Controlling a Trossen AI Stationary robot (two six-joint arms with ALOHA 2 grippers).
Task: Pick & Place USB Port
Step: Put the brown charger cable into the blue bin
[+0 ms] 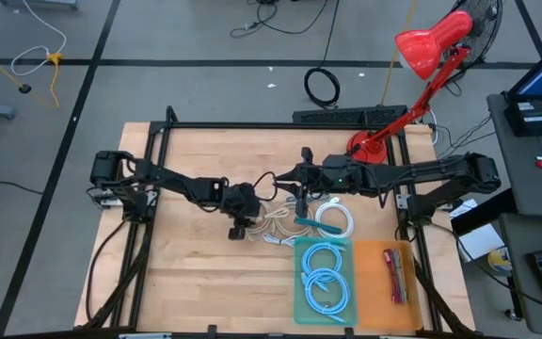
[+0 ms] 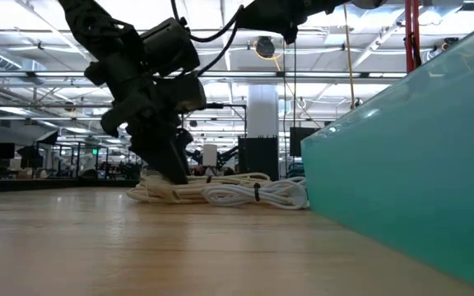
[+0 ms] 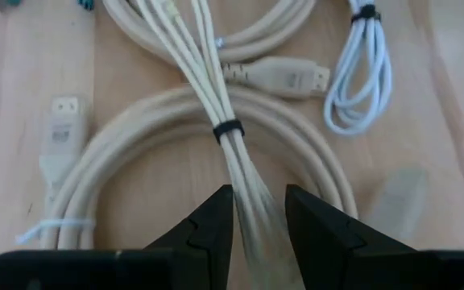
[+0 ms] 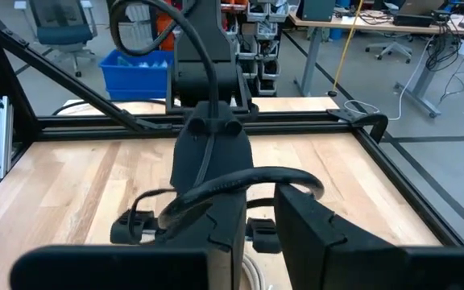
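Left gripper (image 3: 258, 229), jaws slightly apart, straddles the limp, light beige USB cable (image 3: 216, 121) just past its tie band, the firmest hold.

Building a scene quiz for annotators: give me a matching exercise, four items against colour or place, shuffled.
Column 1:
1. left gripper
2. teal tray
3. orange tray
4. desk lamp

Column 2:
A. red, at the table's far right corner
B. holds coiled light-blue cables
C. fingers straddling the beige cable bundle
D. holds red items, at the table's near right edge

Pairs: 1-C, 2-B, 3-D, 4-A
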